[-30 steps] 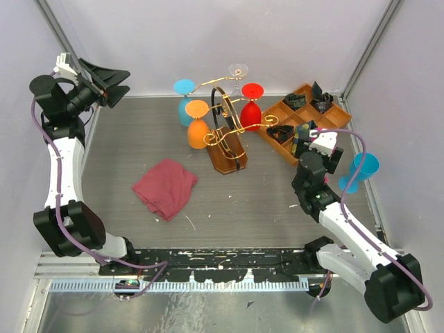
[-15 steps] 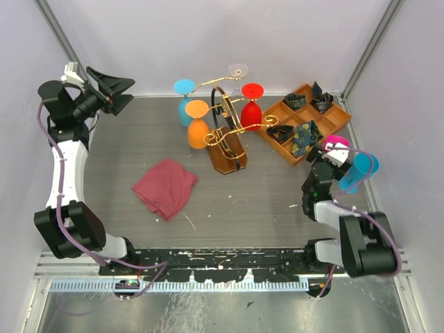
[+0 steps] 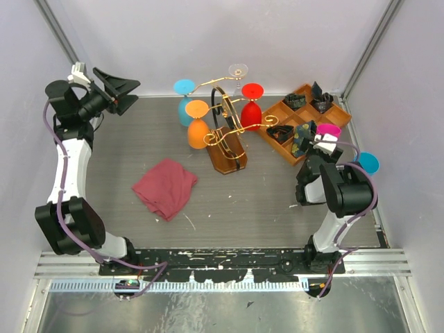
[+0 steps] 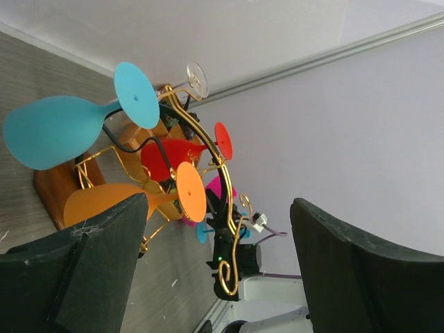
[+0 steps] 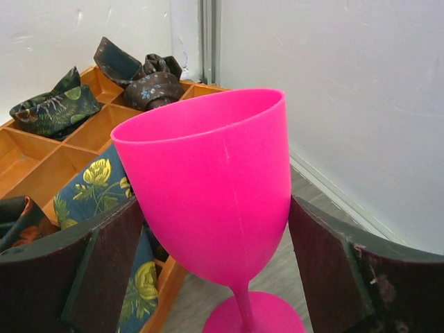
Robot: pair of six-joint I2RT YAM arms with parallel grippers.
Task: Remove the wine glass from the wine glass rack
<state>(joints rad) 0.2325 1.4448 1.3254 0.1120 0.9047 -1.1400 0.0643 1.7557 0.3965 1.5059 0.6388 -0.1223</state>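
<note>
While the right fingers stand spread wide on either side of its bowl, a pink wine glass sits upright on its foot between them. It is off the rack and on the table, just beside a wooden tray of folded patterned cloths. Whether those fingers touch the bowl cannot be told from the wrist view. To the right of them, a light blue glass sits near the side wall. The left fingers, also spread apart and holding nothing, hang in the air well apart from the wine glass rack, pointed toward it. Ahead of them, the rack's curly gold wire arms carry a blue glass, an orange glass, a red glass and a clear glass. A dark red cloth lies crumpled on the table, well below the left fingers in the overhead view.
</note>
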